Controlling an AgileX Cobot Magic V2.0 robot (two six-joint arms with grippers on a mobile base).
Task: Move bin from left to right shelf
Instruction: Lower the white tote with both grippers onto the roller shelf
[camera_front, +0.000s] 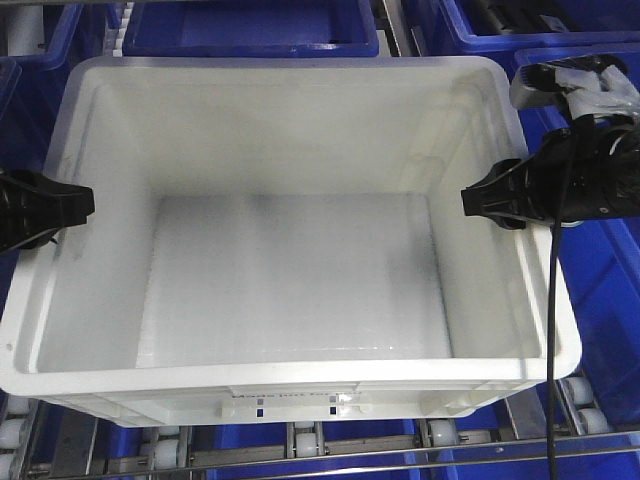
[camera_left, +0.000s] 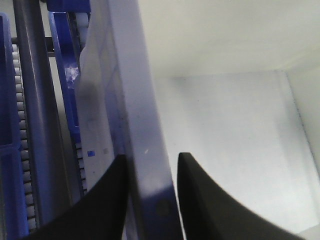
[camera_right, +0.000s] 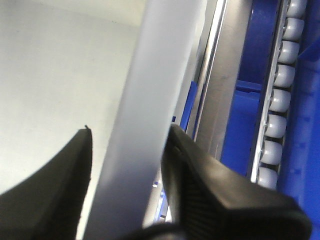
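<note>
A large empty white bin fills the front view and is held up by both grippers above a roller shelf. My left gripper straddles the bin's left rim, one finger inside and one outside. In the left wrist view the rim runs between the two black fingers of the left gripper, which close on it. My right gripper straddles the right rim the same way. In the right wrist view the rim runs between the fingers of the right gripper, and the outer finger presses on it.
Blue bins stand behind and to the right. Conveyor rollers and metal rails run under the bin's front edge. A black cable hangs from the right arm over the bin's right rim.
</note>
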